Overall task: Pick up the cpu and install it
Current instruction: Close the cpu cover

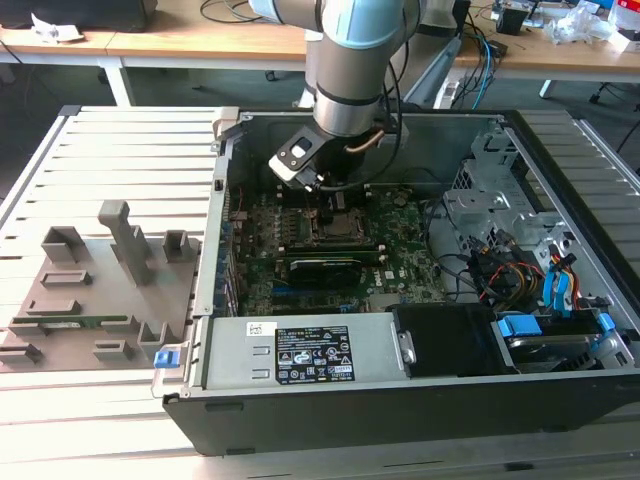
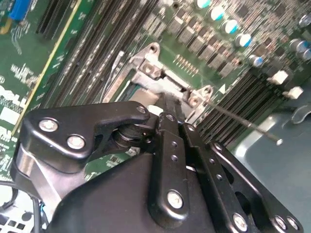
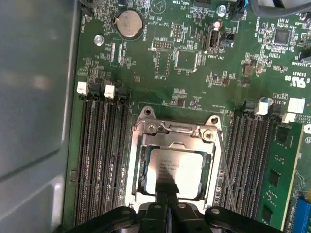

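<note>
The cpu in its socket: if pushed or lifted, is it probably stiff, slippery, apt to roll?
Probably stiff: the cpu is a flat metal-topped square. Its smooth top may be slippery. Unlikely to roll; the frame may block sliding.

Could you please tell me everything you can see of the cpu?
The cpu is a flat square chip with a dull silvery metal top plate, faint print on it, and a thin green rim. In the first wrist view it lies flat inside the metal-framed socket on the motherboard, between banks of memory slots. The shut tool stands over one edge and covers part of the plate; whether it presses on the cpu cannot be told.
</note>
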Tool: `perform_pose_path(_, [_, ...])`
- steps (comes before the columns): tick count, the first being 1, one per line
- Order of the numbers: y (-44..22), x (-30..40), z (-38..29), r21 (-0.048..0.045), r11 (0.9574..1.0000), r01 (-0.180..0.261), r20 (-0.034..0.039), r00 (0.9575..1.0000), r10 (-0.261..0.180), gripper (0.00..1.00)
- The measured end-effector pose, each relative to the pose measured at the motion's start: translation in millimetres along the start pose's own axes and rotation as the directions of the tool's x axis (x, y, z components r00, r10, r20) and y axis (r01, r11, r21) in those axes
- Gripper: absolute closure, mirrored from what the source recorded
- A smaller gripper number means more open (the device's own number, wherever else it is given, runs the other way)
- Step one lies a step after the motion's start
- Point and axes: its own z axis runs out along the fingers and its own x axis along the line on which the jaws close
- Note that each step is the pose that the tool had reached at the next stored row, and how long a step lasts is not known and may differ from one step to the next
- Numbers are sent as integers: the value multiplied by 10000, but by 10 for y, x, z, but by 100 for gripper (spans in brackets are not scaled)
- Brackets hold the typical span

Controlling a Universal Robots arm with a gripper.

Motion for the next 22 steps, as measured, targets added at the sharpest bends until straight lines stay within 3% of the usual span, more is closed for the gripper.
perform_pose_path(3, [135, -13, -16, -8, 10000, 1, -8, 10000, -1, 89])
perform_pose_path(5, [194, -18, -77, -12, 10000, 2, -14, 10000, -2, 89])
perform_pose_path(8, [196, -21, -290, -8, 10000, 0, -8, 10000, 0, 89])
perform_pose_path(10, [190, -20, -398, -8, 10000, 1, -8, 10000, -1, 89])
perform_pose_path(11, [183, -19, -504, -8, 10000, 1, -8, 10000, -1, 89])
perform_pose_path(12, [180, -19, -548, -8, 10000, 2, -8, 10000, -2, 89])
perform_pose_path(22, [179, -19, -555, -8, 10000, 2, -8, 10000, -2, 89])
